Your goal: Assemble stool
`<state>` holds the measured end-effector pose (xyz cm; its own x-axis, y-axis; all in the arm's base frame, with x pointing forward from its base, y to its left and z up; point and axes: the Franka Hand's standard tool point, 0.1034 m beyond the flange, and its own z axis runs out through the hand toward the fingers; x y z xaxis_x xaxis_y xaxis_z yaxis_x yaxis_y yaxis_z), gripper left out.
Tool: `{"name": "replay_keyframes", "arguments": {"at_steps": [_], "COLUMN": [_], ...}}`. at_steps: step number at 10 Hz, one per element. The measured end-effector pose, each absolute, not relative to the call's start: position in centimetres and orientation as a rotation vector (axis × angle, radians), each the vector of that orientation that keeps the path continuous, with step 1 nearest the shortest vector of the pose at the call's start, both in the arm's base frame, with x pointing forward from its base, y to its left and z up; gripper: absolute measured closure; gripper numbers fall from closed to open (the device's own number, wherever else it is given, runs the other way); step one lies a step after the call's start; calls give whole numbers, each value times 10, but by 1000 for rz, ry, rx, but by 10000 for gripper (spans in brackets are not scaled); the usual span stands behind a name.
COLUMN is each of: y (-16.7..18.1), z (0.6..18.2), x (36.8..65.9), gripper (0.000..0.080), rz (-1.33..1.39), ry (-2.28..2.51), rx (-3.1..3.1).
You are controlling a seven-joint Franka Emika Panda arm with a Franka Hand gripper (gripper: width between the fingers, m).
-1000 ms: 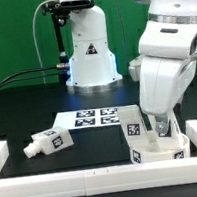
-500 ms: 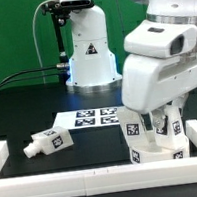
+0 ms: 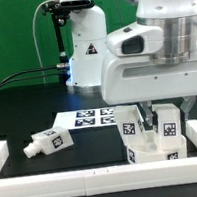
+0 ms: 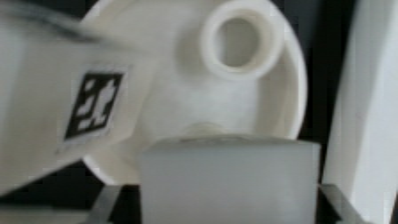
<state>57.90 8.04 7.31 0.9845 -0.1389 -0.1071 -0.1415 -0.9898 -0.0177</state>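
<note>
My gripper stands low at the exterior view's right, shut on a chunky white stool leg that fills the gap between the dark fingers. Right beneath it lies the round white seat. In the wrist view the seat disc lies flat just below the held leg, showing a round hole. A tagged leg stands upright on the disc. Another loose tagged leg lies on the black table at the exterior view's left.
The marker board lies flat mid-table behind the parts. White frame rails run along the front, and along the left and right sides. The arm's base and black cables stand at the back.
The jaws have closed on the leg. The arm's wrist has turned. The seat has shifted slightly left.
</note>
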Motion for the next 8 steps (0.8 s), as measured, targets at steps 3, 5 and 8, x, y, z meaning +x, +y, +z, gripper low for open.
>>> {"name": "replay_keyframes", "arguments": {"at_steps": [3, 5, 8], "y": [86, 86, 88], "z": [86, 83, 80], "x": [591, 588, 590], "gripper": [466, 466, 466], "rz": [178, 177, 142], "ry": [539, 586, 1054], "rx": [-3067, -3110, -2970]}}
